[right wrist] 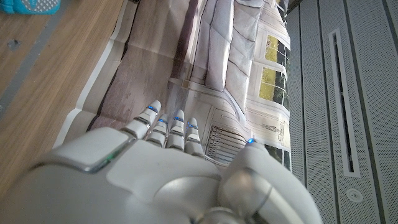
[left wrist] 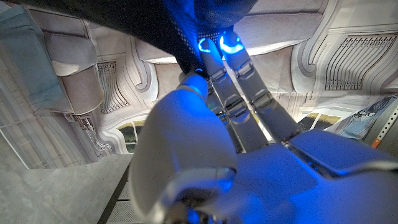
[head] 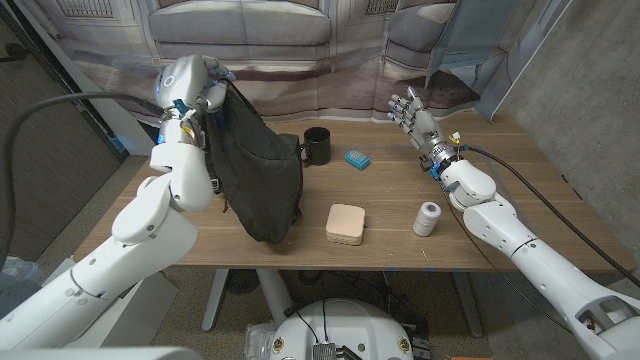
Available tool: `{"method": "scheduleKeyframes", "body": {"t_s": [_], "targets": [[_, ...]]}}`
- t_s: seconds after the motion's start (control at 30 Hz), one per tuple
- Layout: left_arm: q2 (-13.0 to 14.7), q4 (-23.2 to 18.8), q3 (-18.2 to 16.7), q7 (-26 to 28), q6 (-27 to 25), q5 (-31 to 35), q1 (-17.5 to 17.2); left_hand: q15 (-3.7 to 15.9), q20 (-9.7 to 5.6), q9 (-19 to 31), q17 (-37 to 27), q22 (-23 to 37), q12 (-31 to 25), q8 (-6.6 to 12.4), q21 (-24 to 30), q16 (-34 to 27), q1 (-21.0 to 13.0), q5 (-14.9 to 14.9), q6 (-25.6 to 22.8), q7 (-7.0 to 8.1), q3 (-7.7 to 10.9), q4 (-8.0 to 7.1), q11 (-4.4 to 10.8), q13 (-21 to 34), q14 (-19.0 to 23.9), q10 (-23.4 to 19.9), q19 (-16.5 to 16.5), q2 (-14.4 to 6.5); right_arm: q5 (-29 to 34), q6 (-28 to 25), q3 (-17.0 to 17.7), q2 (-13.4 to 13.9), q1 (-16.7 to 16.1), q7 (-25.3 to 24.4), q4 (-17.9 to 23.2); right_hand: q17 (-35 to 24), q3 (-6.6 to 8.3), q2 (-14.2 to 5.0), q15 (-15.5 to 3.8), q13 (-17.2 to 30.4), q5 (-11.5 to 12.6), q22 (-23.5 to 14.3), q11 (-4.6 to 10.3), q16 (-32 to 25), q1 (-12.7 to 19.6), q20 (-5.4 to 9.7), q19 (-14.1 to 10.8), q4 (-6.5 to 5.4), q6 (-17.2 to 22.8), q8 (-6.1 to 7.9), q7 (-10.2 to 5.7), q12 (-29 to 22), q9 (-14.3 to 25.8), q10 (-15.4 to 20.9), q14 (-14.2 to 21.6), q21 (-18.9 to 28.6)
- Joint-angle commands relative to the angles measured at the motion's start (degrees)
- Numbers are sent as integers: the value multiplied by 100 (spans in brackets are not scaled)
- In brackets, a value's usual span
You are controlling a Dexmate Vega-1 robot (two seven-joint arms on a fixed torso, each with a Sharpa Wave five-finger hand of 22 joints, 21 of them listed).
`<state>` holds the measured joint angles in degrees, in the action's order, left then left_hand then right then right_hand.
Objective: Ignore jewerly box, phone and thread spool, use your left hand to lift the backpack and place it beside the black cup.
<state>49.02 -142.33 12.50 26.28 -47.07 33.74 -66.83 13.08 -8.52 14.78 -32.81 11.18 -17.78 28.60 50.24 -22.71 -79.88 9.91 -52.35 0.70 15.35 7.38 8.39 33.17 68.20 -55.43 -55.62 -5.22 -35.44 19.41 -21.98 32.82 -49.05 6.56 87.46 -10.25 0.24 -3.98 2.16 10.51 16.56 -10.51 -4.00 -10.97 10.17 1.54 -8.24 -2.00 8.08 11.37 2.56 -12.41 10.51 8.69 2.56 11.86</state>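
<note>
My left hand (head: 205, 97) is raised over the table's left side and grips the top of the black backpack (head: 256, 165). The bag hangs from it, its bottom near the table's front. In the left wrist view my fingers (left wrist: 233, 81) curl into the black fabric (left wrist: 186, 25). The black cup (head: 317, 145) stands just right of the bag, close to its side. My right hand (head: 412, 115) is held up at the table's far right, fingers spread, holding nothing; its palm (right wrist: 143, 180) shows in the right wrist view.
A pink jewelry box (head: 346, 223) lies near the front, right of the bag. A white thread spool (head: 428, 218) stands further right. A teal object (head: 357, 158) lies beside the cup and is also seen as the teal object (right wrist: 34, 6). A printed backdrop hangs behind the wooden table (head: 500, 170).
</note>
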Motion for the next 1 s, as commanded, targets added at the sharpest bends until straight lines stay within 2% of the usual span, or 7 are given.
{"method": "scheduleKeyframes", "body": {"t_s": [0.03,0.5,0.8,1.0], "targets": [[-134,-132,-65,58,56,120,-35,6,-334,25,-22,13,4,37,48,-37,-52,42,-52,-1,37,-8,77,20,50,-108,22,-41,-9,12,46,51,-58,-22,141,-35,-19,-31,-2,25,-22,-33,24,24,44,12,-57,0,44,-11,13,7,24,42,62,8],[-330,-108,-114,-33,109,67,132,2,-334,29,-68,7,36,30,113,-38,-38,41,-59,2,51,-13,91,51,63,-137,44,-36,-8,-43,23,90,-83,3,216,-35,-22,-38,-6,25,-29,-33,14,24,49,18,-60,1,41,-13,15,9,24,39,64,7],[-303,43,-9,-184,208,31,430,1,-334,23,-102,2,75,23,159,-37,-32,40,-74,14,63,-13,102,55,70,-146,60,-30,-10,-20,28,83,-141,-25,227,-35,-25,-39,-10,25,-33,-33,8,22,51,21,-64,2,41,-13,19,8,24,43,69,8],[-410,240,89,-9,385,61,624,2,-332,26,-121,-1,87,22,184,-31,-24,39,-81,18,69,-14,105,71,63,-162,77,-23,16,1,23,72,-158,-54,222,-36,-27,-40,-11,25,-36,-33,14,22,52,28,-68,2,43,-12,21,10,24,38,69,9]]}}
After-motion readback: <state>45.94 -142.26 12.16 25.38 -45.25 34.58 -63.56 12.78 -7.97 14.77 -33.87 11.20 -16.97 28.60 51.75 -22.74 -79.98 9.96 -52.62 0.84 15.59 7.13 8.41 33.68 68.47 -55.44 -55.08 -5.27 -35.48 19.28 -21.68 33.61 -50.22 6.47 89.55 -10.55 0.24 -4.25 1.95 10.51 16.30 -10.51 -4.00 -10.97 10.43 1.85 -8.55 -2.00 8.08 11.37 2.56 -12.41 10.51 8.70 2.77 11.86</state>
